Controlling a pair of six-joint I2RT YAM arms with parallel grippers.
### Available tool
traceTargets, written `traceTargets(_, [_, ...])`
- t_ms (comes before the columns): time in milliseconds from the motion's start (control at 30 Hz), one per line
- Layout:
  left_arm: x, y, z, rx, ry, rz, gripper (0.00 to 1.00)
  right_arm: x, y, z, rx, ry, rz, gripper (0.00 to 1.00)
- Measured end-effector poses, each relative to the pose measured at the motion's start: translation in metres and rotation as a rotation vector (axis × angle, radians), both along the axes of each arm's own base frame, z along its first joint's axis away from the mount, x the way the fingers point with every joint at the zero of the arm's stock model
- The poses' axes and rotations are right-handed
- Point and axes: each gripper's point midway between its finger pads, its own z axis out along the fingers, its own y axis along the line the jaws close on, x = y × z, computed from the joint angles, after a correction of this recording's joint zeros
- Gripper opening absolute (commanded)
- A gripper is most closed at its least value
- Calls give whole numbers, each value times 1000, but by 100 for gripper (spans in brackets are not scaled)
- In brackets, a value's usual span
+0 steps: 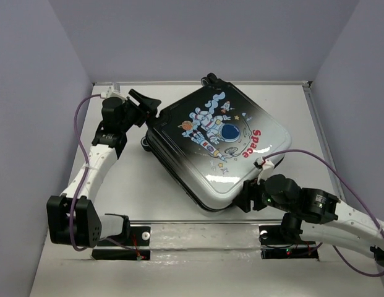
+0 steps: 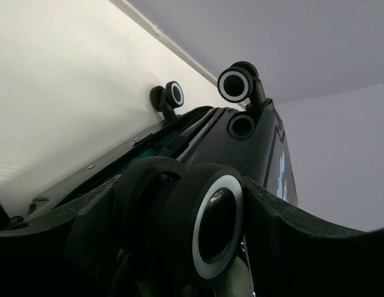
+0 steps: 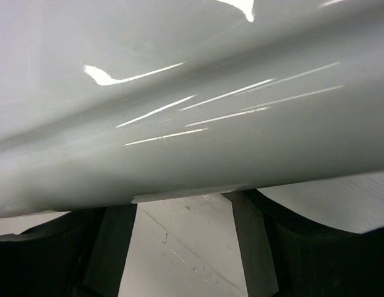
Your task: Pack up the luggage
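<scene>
- Left jaws: parted, one black finger (image 2: 315, 247) on each side of a black caster wheel with a pale grey ring (image 2: 213, 226); cannot tell whether clamped on that wheel or merely set around it
- Same wheel part of the small hard-shell wheeled suitcase (image 1: 216, 148), glossy shell fading from white to black, cartoon astronaut and red "Space" print facing up; closed and lying flat on the white counter (image 1: 148, 185), turned on the diagonal; black end toward the far wall, white end toward the near edge
- Right jaws: released, nothing held; dark fingers (image 3: 49, 260) well apart, bare counter showing between them; glossy white shell of the suitcase filling the upper part of the right wrist view, just above the fingers
- From above, right jaws at the suitcase's near white corner, left jaws at its far left corner
- Two further black wheels (image 2: 236, 83) in the left wrist view at the far end of the suitcase, one higher than the other
- White left arm (image 1: 98, 161) stretched along the left side of the counter; right arm (image 1: 355, 216) low across the near right corner
- Pale lilac walls (image 1: 31, 93) on three sides of the counter
</scene>
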Motion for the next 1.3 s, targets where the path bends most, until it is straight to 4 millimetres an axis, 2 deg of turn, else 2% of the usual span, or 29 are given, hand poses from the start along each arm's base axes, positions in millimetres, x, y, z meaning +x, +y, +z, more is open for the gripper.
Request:
traceTargets(133, [-2,5,-23,10,40,23,6,-4,-3,-14,-58,52,-1,82])
traceTargets(267, [2,5,-30,13,47,25,6,0,-7,-18,-78,54,-44,90])
traceTargets(333, [4,5,-32,16,52,27,6,3,-11,-19,-77,45,-69,84])
traceTargets(400, [5,5,-33,17,50,28,6,6,-15,-20,-78,35,-95,71])
traceTargets(433, [6,6,-34,18,49,31,16,7,-14,-20,-76,32,-103,55])
traceTargets(500, [8,7,-36,22,50,38,28,8,-15,-22,-90,32,-109,45])
traceTargets(533, [9,8,-37,26,51,40,41,12,-18,-27,-109,32,-141,45])
traceTargets(633, [10,11,-44,46,62,56,55,14,-17,-30,-111,39,-164,50])
traceTargets(733, [11,15,-48,75,66,74,80,18,-23,-30,-107,22,-194,58])
traceTargets(833, [11,19,-53,104,68,90,99,20,-27,-30,-107,15,-218,60])
traceTargets(967, [0,32,-61,145,75,138,99,27,-32,-29,-100,5,-286,56])
traceTargets(1067, [-10,46,-51,168,48,191,99,35,-42,-33,-125,0,-371,48])
traceTargets(1100, [-13,54,-41,178,25,223,99,38,-47,-34,-131,1,-419,47])
traceTargets(1233, [-31,75,4,205,-95,310,99,44,-64,-33,-136,-3,-539,31])
traceTargets(1300, [-44,79,33,206,-175,323,91,45,-73,-31,-127,-9,-583,23])
